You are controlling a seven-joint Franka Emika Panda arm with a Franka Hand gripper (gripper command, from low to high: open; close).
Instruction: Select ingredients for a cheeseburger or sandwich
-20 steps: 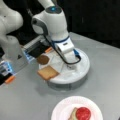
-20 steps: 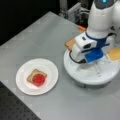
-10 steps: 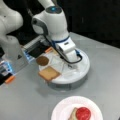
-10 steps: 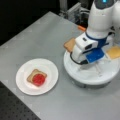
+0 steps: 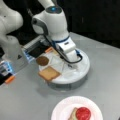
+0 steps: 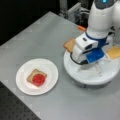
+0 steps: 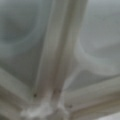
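White divided tray point(image 5: 82, 72) is lying beneath the end effector point(image 5: 71, 65); its grip I cannot tell. Toast point(image 5: 49, 73) is sitting toward a front view's left; the sandwich point(image 6: 36, 77) is waiting on the plate point(image 6: 50, 67).

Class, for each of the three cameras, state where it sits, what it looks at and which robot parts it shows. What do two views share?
Front view: high, looking down on the divided tray with the plate nearest; arm and pincer show.
Front view: high, opposite side, plate at left, tray at right; arm and pincer show.
Wrist view: close above the tray's white dividers; no pincer shows.
Shared: both front views show the toast topped with tomato.
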